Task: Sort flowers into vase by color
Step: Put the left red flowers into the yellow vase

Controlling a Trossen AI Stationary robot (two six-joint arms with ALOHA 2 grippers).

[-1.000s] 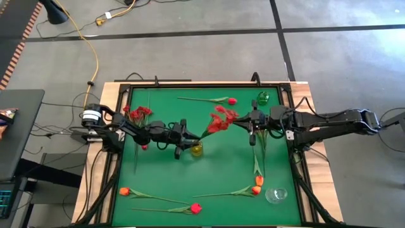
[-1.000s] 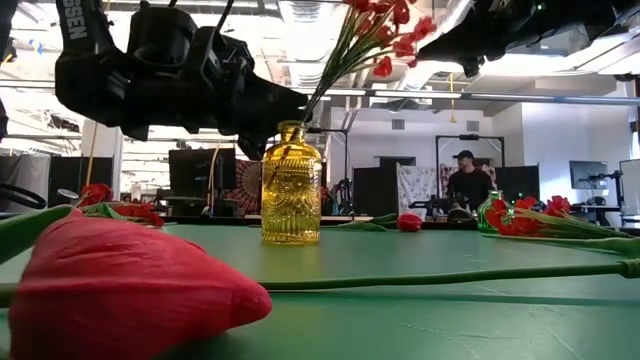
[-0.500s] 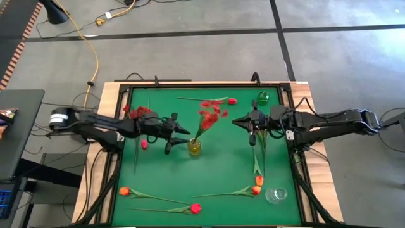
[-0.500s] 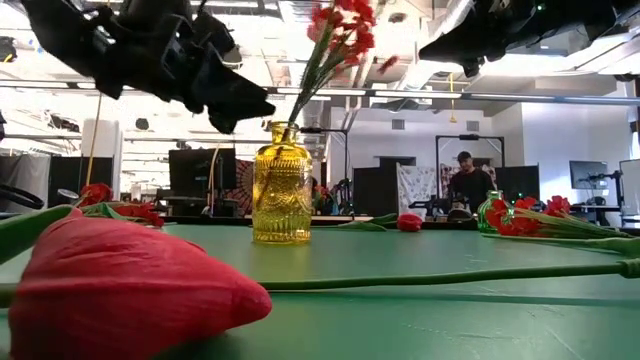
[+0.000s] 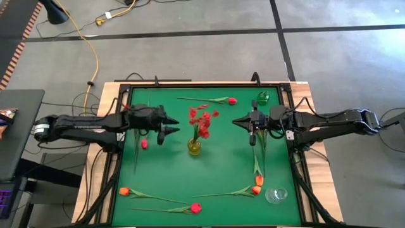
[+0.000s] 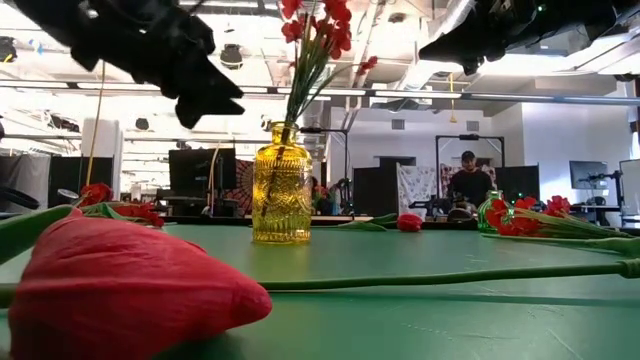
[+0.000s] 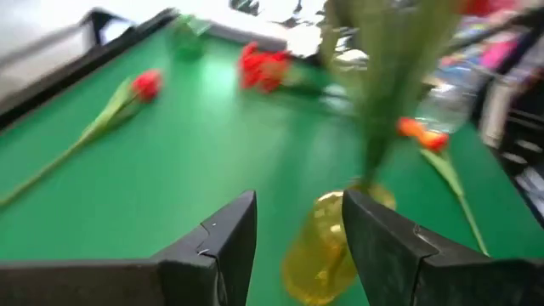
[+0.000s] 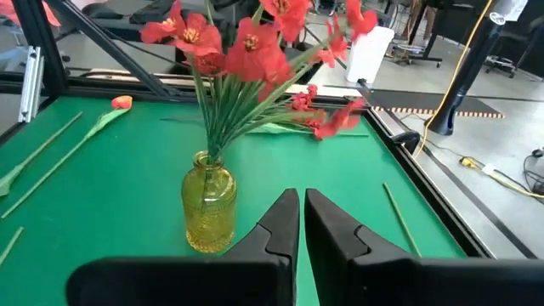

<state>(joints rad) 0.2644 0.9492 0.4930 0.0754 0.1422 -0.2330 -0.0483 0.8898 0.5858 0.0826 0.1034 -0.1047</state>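
Note:
A yellow glass vase (image 5: 194, 147) (image 6: 281, 185) stands mid-table. A bushy red sprig (image 5: 201, 119) (image 8: 246, 51) has its stems stuck in the vase's neck and stands nearly upright. My left gripper (image 5: 169, 128) (image 7: 297, 212) is open and hovers just left of the vase, touching nothing. My right gripper (image 5: 235, 122) (image 8: 302, 200) is shut and empty, hovering to the right of the vase and pointing at it. Another red sprig (image 5: 136, 111) lies under my left arm.
A red-pink tulip (image 5: 231, 101) and a green vase (image 5: 262, 97) lie near the far edge. A clear vase (image 5: 276, 194) and orange buds (image 5: 258, 183) sit near right. An orange bud (image 5: 124, 190) and a red tulip (image 5: 195, 207) lie near the near edge. A small red bud (image 5: 144, 144) lies at left.
My left gripper has drawn back from the yellow vase toward the table's left edge. The red sprig, which leaned toward the right arm, has swung nearly upright in the vase. My right arm kept still.

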